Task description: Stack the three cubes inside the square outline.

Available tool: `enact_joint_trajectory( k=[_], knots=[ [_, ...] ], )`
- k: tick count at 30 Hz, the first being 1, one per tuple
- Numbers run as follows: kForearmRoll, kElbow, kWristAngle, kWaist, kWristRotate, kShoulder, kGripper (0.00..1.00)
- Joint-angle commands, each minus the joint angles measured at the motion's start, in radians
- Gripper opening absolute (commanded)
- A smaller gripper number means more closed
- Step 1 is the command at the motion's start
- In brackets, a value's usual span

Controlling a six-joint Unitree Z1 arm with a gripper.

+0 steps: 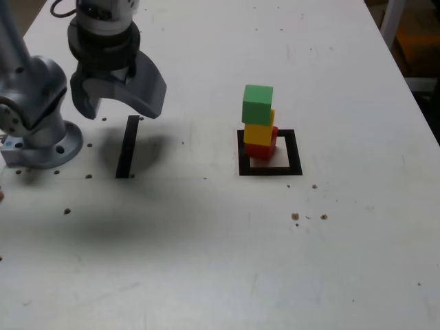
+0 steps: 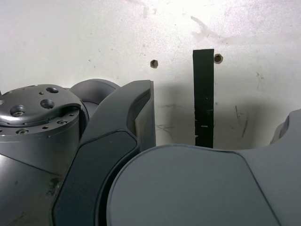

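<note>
Since all three cubes stand in one column, we take the stacking as done: in the exterior view the red cube (image 1: 261, 148) sits inside the square outline (image 1: 269, 169), toward its far edge, with the yellow cube (image 1: 259, 130) on it and the green cube (image 1: 258, 103) on top (the green one sits a little askew, overhanging toward the exterior view's left). The hand (image 1: 113, 103) hangs well apart from the stack, near the bench's (image 1: 227, 261) left edge as this view shows it, jaws spread wide and holding nothing, just above the black strip (image 1: 127, 148).

In the wrist view we see the black strip (image 2: 203, 96) on the bench (image 2: 84, 37) beyond the hand's grey shells; no cube appears here.
</note>
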Motion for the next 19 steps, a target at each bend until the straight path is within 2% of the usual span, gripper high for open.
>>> enact_joint_trajectory(
  k=[1, 9, 19],
  knots=[
    [-0.015, -0.002, 0.005, -0.001, 0.0, 0.028, 1.0],
    [-0.043, -0.025, -0.004, -0.009, 0.0, 0.18, 1.0],
    [-0.091, -0.004, 0.027, -0.023, 0.0, 0.181, 1.0]
  ],
)
